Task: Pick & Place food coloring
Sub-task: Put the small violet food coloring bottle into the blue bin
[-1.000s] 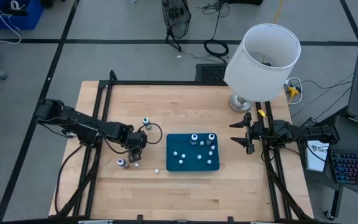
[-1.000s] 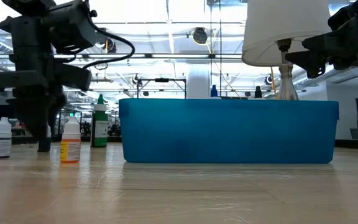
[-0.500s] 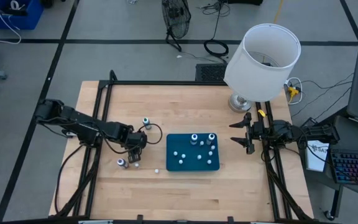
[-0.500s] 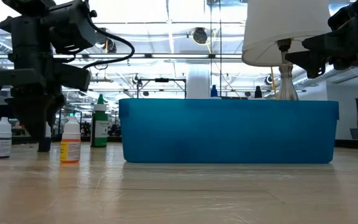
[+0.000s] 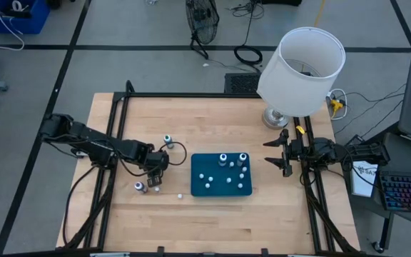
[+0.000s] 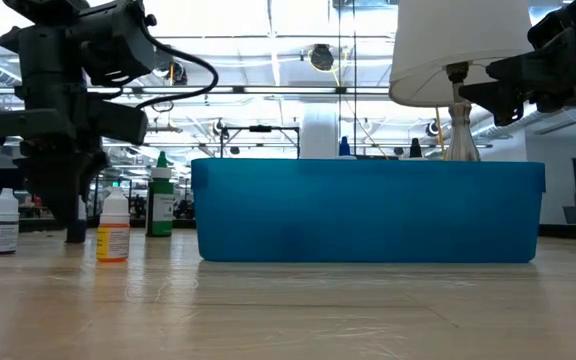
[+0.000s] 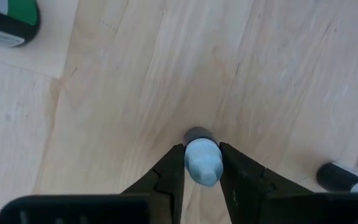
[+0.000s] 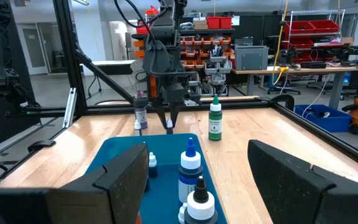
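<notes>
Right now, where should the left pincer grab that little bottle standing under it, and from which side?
Grip the small bottle around its pale cap from straight above. It stands upright, so the cap is its top. The left pincer already has a finger on each side; the neighbouring bottle stands clear.

The pale wooden table point(image 5: 212, 214) carries a teal tray point(image 5: 222, 190) near its middle, a lamp point(image 5: 302, 64) at its far right corner, and loose food coloring bottles point(image 5: 140, 187) left of the tray.
</notes>
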Controlling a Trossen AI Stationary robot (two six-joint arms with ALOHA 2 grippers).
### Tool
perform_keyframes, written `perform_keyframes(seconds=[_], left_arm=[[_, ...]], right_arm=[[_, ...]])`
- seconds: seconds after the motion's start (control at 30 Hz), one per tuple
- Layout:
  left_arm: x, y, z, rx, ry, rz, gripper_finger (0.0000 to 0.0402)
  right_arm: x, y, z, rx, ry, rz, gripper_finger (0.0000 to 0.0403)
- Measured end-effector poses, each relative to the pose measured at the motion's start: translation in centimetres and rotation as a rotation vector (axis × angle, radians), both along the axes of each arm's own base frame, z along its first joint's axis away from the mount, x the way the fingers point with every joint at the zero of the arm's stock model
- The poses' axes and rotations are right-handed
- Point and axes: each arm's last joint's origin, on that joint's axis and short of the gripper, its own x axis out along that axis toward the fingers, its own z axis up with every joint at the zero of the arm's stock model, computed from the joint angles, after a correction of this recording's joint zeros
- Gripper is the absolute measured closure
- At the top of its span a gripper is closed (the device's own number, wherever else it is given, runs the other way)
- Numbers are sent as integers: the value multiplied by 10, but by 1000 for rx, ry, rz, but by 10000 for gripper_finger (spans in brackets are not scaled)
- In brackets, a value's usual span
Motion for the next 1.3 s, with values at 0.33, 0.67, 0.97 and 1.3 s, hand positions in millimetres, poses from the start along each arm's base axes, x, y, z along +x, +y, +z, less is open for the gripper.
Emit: perform_keyframes(seconds=[0.33, 0.67, 0.97, 1.3], left_arm=[[4, 0, 4, 43, -23, -31, 334], [52, -9, 84, 63, -279, -199, 335], [127, -5, 104, 202, -154, -440, 335], [199, -11, 67, 191, -84, -698, 336]], right_arm=[[0, 0, 0, 0, 0, 0, 140], [0, 0, 0, 0, 0, 0, 140], [0, 0, 0, 0, 2, 0, 140], [0, 0, 0, 0, 0, 0, 140]])
